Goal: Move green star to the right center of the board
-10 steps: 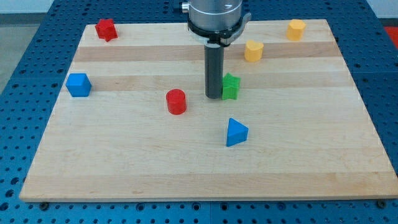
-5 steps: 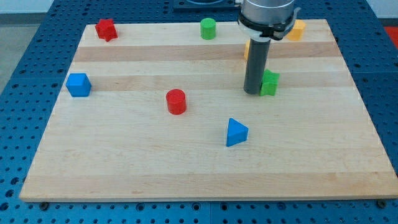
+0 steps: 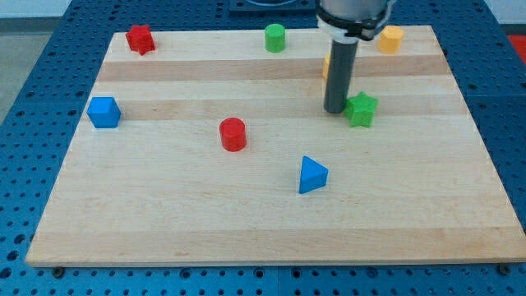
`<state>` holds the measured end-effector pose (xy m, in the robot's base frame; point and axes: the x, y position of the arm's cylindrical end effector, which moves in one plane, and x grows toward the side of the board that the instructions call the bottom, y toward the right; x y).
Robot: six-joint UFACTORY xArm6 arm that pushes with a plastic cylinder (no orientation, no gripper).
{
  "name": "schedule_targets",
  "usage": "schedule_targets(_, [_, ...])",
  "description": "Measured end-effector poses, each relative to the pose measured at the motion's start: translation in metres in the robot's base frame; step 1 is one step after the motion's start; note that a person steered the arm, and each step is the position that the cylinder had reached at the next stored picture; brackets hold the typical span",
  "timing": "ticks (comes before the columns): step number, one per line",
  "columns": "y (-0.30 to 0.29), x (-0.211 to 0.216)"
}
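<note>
My tip (image 3: 335, 111), the blunt end of a smooth dark rod (no jaws to open or shut), rests on the pale wooden board (image 3: 246, 222). The green star (image 3: 362, 109) sits just beside it toward the view's right, seemingly touching.

We find no text, label, brand, number or sign that can be read anywhere in this view.
</note>
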<state>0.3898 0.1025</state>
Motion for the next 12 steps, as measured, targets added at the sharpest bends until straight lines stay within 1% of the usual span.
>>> schedule_targets(1, [0.024, 0.009])
schedule_targets(2, [0.036, 0.013])
schedule_targets(4, [0.035, 0.044])
schedule_targets(6, [0.069, 0.027])
schedule_targets(9, [0.083, 0.025])
schedule_targets(12, [0.078, 0.025])
